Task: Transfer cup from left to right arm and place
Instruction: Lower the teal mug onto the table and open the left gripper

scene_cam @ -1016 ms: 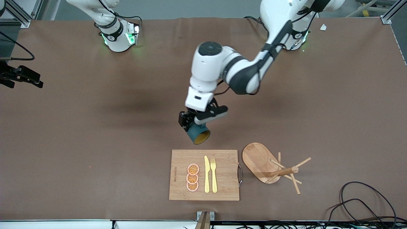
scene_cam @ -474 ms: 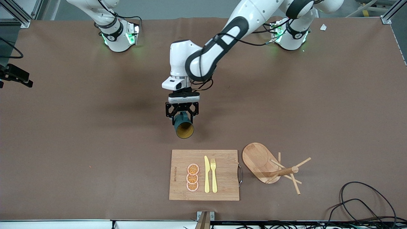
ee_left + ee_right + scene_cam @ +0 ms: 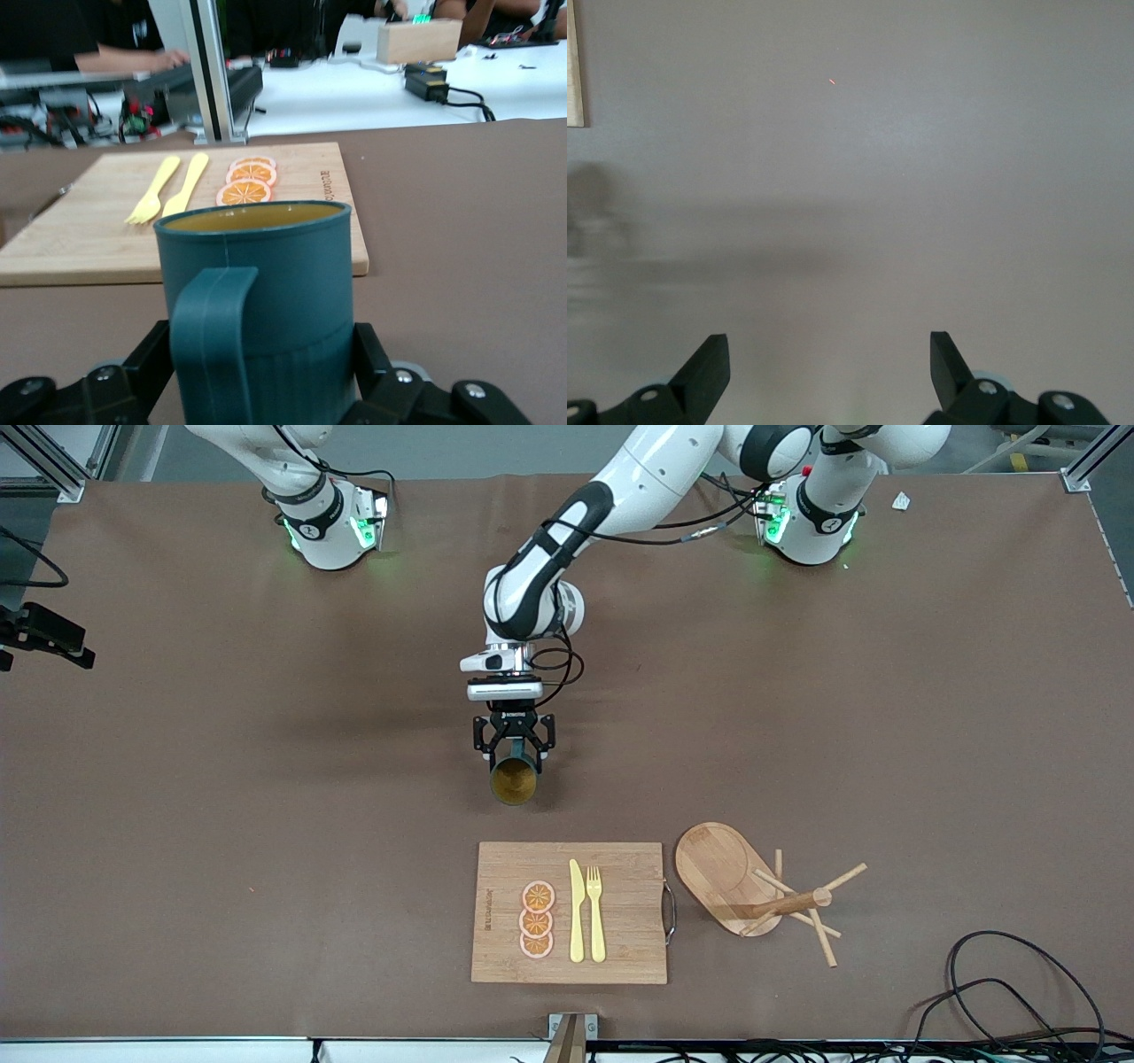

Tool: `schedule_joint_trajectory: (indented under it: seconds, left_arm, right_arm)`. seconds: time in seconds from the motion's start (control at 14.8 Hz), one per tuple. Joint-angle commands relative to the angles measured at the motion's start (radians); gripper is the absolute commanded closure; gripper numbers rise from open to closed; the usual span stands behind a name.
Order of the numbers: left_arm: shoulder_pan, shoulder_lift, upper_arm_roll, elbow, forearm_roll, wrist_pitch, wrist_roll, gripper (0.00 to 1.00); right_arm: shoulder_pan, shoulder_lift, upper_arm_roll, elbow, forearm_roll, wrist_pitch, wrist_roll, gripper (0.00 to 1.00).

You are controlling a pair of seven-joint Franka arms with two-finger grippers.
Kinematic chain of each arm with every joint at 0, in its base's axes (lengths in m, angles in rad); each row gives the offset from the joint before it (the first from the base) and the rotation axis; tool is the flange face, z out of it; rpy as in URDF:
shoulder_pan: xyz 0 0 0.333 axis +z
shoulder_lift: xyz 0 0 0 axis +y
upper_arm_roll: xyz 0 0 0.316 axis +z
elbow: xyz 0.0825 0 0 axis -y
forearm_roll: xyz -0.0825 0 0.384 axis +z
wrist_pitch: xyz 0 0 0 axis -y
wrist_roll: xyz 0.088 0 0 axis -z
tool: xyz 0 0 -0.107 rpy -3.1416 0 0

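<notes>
A wide brown desk [image 3: 266,824] fills the frame, black cables [image 3: 1001,974] coiling at lower right, aluminium frame posts [image 3: 1085,465] in the upper corners, grey floor [image 3: 496,447] along the top.

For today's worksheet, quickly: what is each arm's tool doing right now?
Left tool: closed on the cup, over the table.
Right tool: open, holding nothing, over bare table at its arm's end.

You get even overhead light, soft arm shadows on the brown table [image 3: 266,797] toward nine o'clock, green base glow at twelve o'clock, the cup [image 3: 257,301] close and soft, smeared shadow in the right wrist view.
</notes>
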Motion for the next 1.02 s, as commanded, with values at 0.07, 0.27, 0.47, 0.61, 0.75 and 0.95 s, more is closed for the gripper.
schedule_joint_trajectory:
  seconds: [0.07,0.27,0.47,0.61,0.75,0.95]
  left_arm:
    - [-0.023,0.081,0.014,0.021,0.182,-0.081,-0.13,0.47]
    - [-0.049,0.087,0.003,0.003,0.181,-0.12,-0.174,0.0]
    - [-0.054,0.05,-0.081,0.004,0.039,-0.176,-0.166,0.0]
    - [-0.06,0.017,-0.142,0.004,-0.083,-0.24,-0.16,0.0]
    - [-0.062,-0.043,-0.199,0.001,-0.222,-0.293,-0.149,0.0]
    - [-0.06,-0.15,-0.254,0.004,-0.464,-0.403,-0.044,0.0]
  right_arm:
    - [-0.005,0.001,0.007,0.012,0.008,-0.011,-0.013,0.0]
    - [-0.005,0.001,0.005,0.012,0.008,-0.011,-0.013,0.0]
    - [-0.005,0.001,0.007,0.012,0.008,-0.011,-0.013,0.0]
    - [-0.005,0.001,0.005,0.012,0.008,-0.011,-0.013,0.0]
    - [-0.007,0.0,0.005,0.012,0.008,-0.011,-0.014,0.0]
    - [-0.005,0.0,0.007,0.012,0.008,-0.011,-0.014,0.0]
